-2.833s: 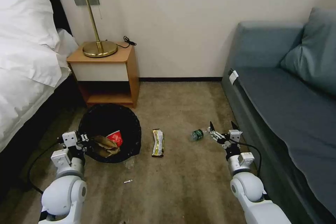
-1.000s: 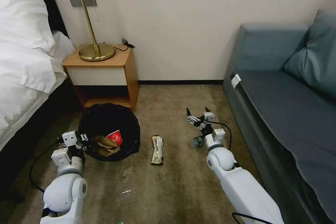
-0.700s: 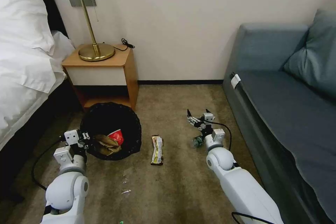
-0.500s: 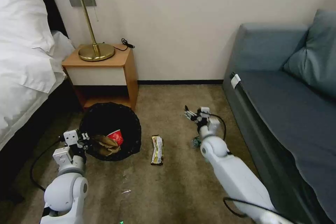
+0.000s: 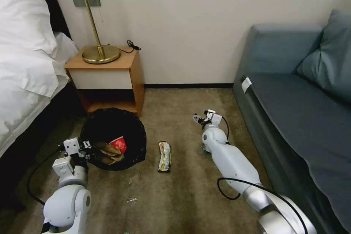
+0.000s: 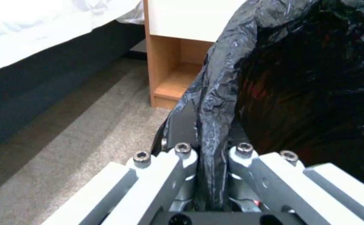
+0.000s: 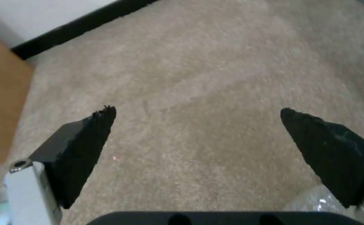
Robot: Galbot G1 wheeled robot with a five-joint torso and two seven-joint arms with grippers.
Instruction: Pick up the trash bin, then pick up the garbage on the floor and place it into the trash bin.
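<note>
The trash bin [image 5: 109,128], lined with a black bag [image 6: 307,78], is held up off the carpet before the nightstand. My left gripper [image 5: 86,149] [image 6: 210,142] is shut on its left rim, the bag pinched between the fingers. A red-and-white cup [image 5: 119,144] and crumpled brown paper [image 5: 107,152] lie inside it. The flat snack wrapper [image 5: 164,156] lies on the floor beside the bin. My right arm stretches low over the carpet; its gripper [image 5: 198,119] [image 7: 196,110] is open above bare carpet. The bottle [image 5: 202,149] [image 7: 311,200] lies under that wrist, mostly hidden.
A wooden nightstand [image 5: 109,76] with a brass lamp [image 5: 97,53] stands behind the bin, and a bed [image 5: 25,69] lies to the left. A grey-blue sofa [image 5: 292,117] runs along the right. A small white scrap [image 5: 132,200] lies on the near carpet.
My right arm has stretched forward and dropped low, passing over the bottle, which is now mostly covered; its gripper stays open. The left gripper keeps its hold on the bin rim.
</note>
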